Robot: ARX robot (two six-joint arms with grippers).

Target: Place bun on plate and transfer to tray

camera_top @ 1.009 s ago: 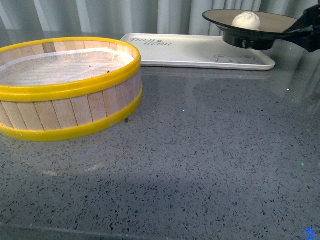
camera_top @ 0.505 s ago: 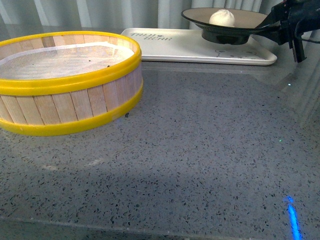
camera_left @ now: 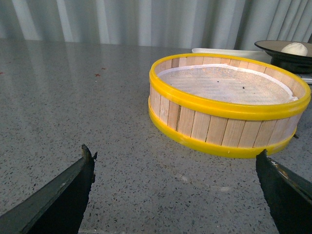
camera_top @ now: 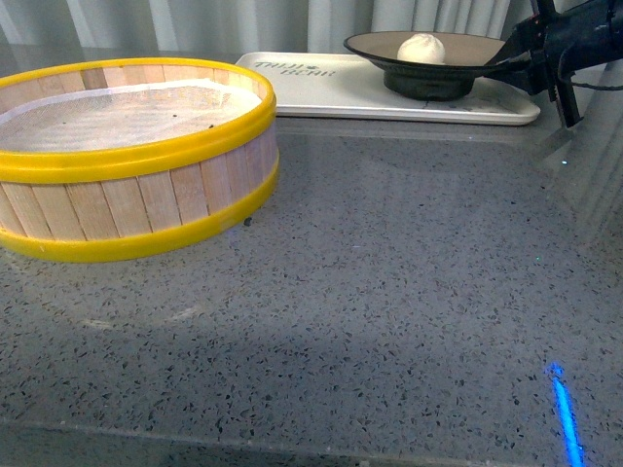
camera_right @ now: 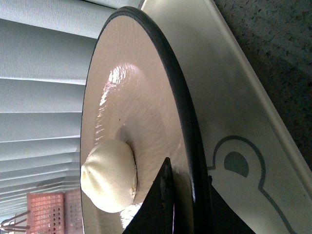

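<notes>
The white bun (camera_top: 421,48) sits in the grey-brown plate (camera_top: 375,45) with a black rim. The plate stands on or just over the right part of the white tray (camera_top: 321,89) at the back of the table; contact cannot be told. My right gripper (camera_top: 508,55) is shut on the plate's right rim. In the right wrist view its jaws pinch the black rim (camera_right: 190,146), with the bun (camera_right: 109,175) beside one finger and the tray (camera_right: 243,126) below. My left gripper (camera_left: 175,165) is open and empty, low over the table in front of the steamer basket.
A yellow-rimmed wooden steamer basket (camera_top: 127,161) with a white liner stands at the left, at the right in the left wrist view (camera_left: 229,105). Grey speckled table (camera_top: 389,292) in front. Curtains hang behind the tray.
My right gripper has carried the plate with the bun to the left and down, from above the tray's right end to low on the tray.
</notes>
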